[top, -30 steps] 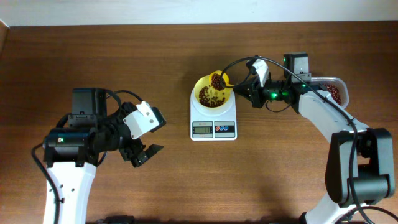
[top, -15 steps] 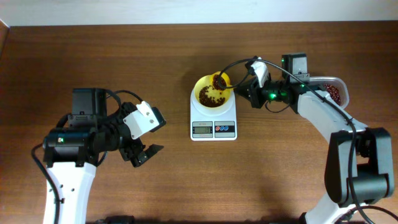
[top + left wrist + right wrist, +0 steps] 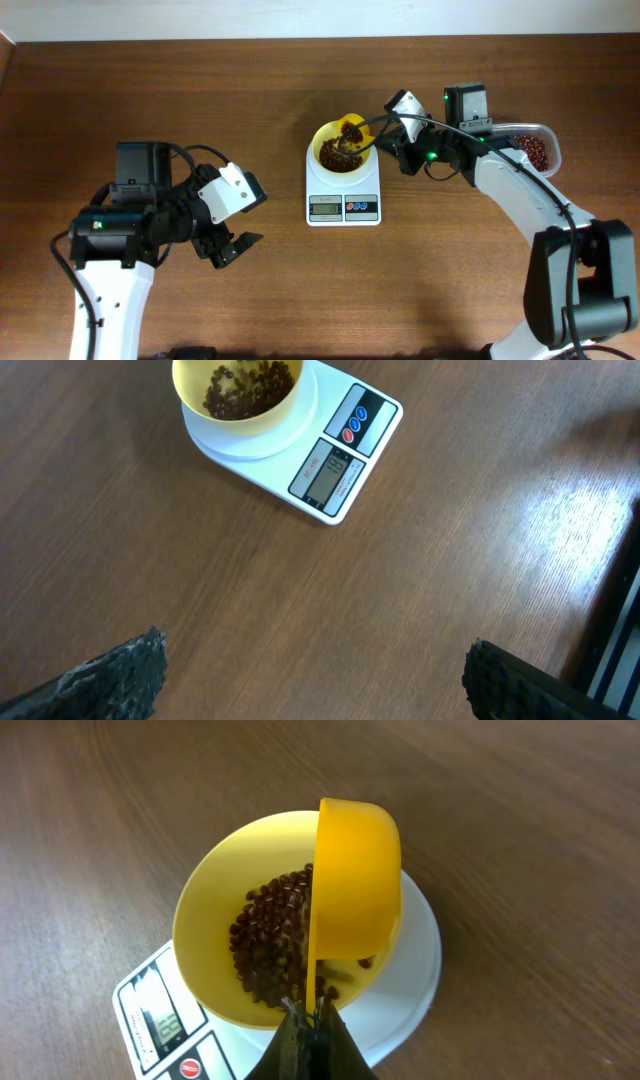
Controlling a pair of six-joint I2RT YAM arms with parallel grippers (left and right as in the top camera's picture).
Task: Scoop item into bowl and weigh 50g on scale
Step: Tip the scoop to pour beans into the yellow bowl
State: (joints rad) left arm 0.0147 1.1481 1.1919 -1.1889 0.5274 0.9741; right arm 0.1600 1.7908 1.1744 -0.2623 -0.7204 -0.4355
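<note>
The pale-yellow bowl sits on the white scale at the table's middle and holds a heap of dark red-brown beans. My right gripper is shut on the handle of a yellow scoop, turned on its side over the bowl. In the right wrist view the scoop is tipped over the bowl, beans lie below it, and the gripper pinches the handle. My left gripper is open and empty, left of the scale. The left wrist view shows bowl, scale and spread fingers.
A clear plastic container with more beans stands at the right, behind my right arm. The brown wooden table spreads around the scale.
The right gripper has rolled the scoop onto its side over the bowl and beans have dropped from it into the bowl. The left arm has not moved.
</note>
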